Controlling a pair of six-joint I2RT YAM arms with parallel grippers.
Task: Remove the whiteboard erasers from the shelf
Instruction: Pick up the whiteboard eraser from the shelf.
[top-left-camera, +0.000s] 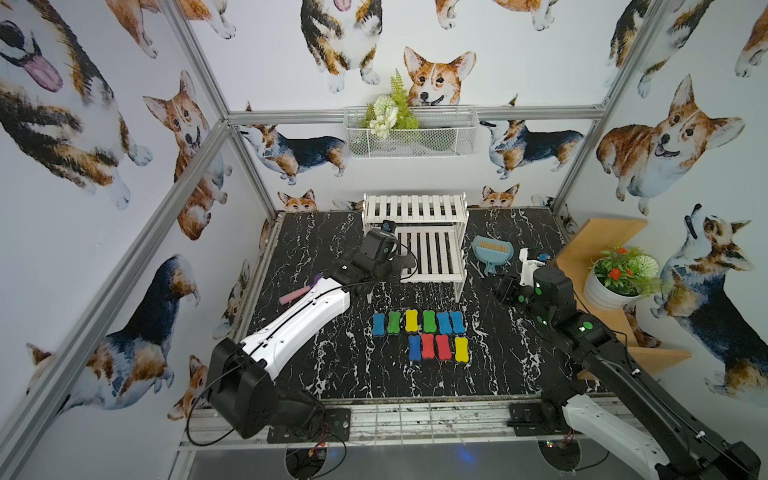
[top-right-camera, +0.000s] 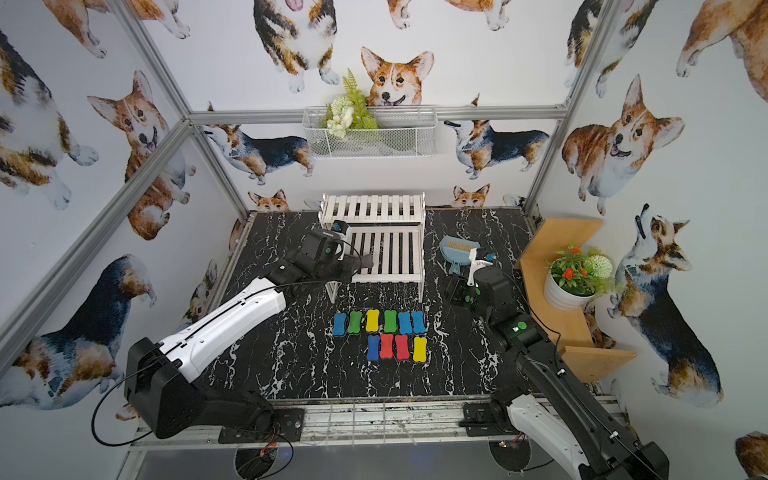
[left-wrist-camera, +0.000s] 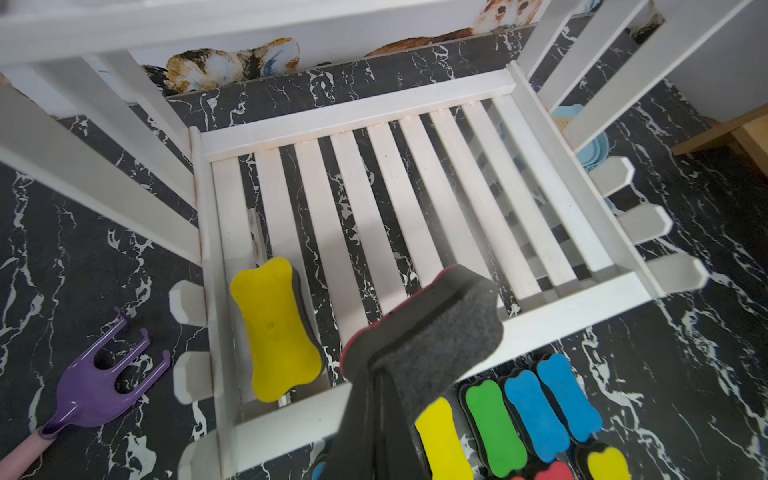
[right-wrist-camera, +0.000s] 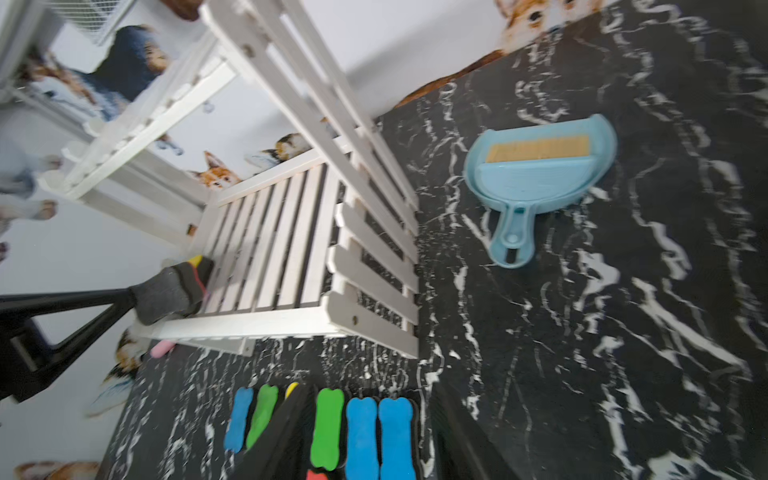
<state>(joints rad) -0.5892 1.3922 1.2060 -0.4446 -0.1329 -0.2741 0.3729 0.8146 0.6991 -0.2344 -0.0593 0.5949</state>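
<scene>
While my left gripper (left-wrist-camera: 380, 376) is pinching the red eraser (left-wrist-camera: 432, 320) tightly just above the lower tier of the shelf (left-wrist-camera: 357, 114), I am judging this the carry-off. It is calling next for a spot beside the eraser rows (top-left-camera: 419, 322). The yellow eraser (left-wrist-camera: 276, 332) is lying on that tier, and my right gripper (top-left-camera: 503, 291) is gaping, empty.

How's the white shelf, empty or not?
Not empty. One yellow eraser lies on the lower level of the shelf. The left fingers pinch a red eraser by its front edge. The upper level looks bare.
</scene>
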